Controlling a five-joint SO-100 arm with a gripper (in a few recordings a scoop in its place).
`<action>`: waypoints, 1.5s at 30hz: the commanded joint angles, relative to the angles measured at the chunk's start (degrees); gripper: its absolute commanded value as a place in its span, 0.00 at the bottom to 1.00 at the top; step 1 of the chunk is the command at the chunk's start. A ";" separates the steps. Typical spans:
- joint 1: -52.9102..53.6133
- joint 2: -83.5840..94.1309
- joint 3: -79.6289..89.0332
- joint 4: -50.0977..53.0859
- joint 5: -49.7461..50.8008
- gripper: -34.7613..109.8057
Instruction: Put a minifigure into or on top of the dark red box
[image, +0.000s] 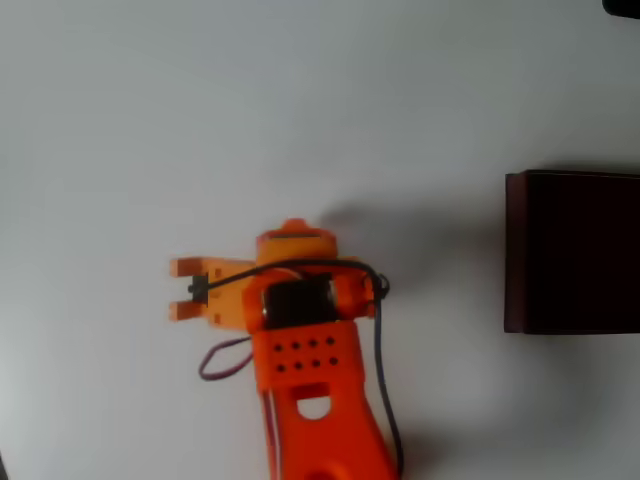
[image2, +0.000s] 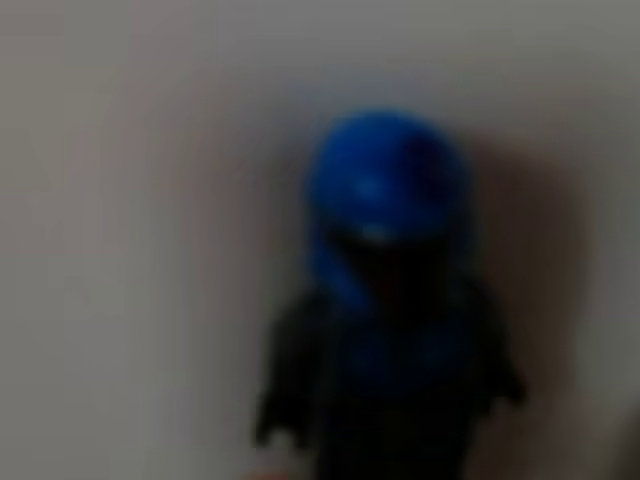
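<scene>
One blurred minifigure (image2: 385, 300) fills the wrist view.

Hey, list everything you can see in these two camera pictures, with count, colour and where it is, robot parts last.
minifigure: one, blue head, dark body; blurred, close before the wrist camera, against the pale table.
box: one, dark red walls, near-black inside; right edge of the overhead view, cut off by the frame, apart from the arm.
table: one, white; under everything.
dark thing: one, black; top right corner of the overhead view, too little showing to identify.
arm: one, orange, with dark cables; rises from the bottom edge of the overhead view.
gripper: one, orange; points left in the overhead view, fingers apart.
</scene>
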 joint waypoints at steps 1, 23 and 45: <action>1.85 0.97 0.88 -0.09 0.35 0.41; 2.99 2.46 7.12 -5.80 -2.99 0.40; 4.04 -3.96 3.16 -5.27 -4.13 0.39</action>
